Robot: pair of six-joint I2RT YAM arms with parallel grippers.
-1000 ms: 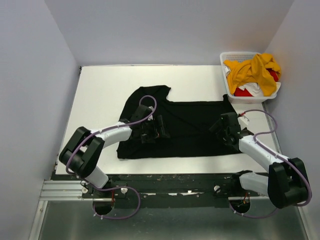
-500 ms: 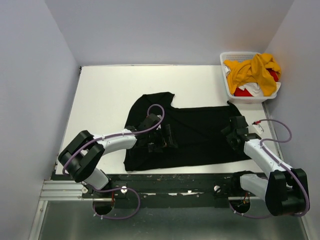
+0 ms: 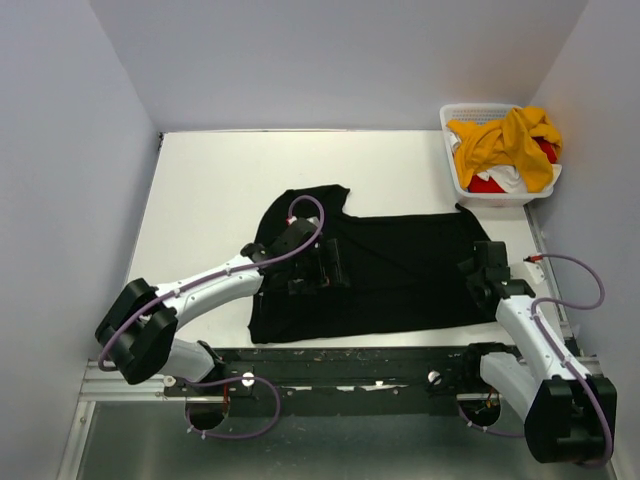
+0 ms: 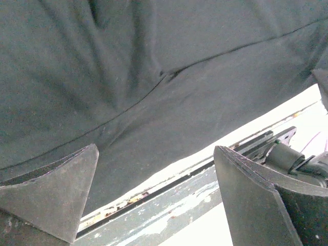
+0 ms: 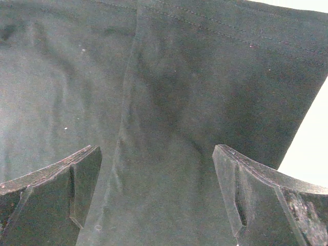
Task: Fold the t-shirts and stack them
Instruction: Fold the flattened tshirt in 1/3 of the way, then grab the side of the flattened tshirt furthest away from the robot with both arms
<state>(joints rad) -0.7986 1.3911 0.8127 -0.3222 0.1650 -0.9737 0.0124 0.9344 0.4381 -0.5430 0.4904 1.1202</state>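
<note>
The right arm has shifted a little toward the side of the white basket (image 3: 447,150), and the black t-shirt (image 3: 400,275) has slid slightly across the table (image 3: 200,180). It now lies spread on the near side of the basket, reaching away from it. The mustard, red and white t-shirts (image 3: 505,140) sit heaped inside the basket. The left gripper (image 3: 325,268) hovers over the shirt's left part. The right gripper (image 3: 487,268) is at the shirt end closest to the basket. Both stand wide apart and hold nothing, though whether the fingers brush the cloth is hard to say. This looks like smoothing before the first fold. Next, each gripper likely needs to pinch an edge and carry it across.
</note>
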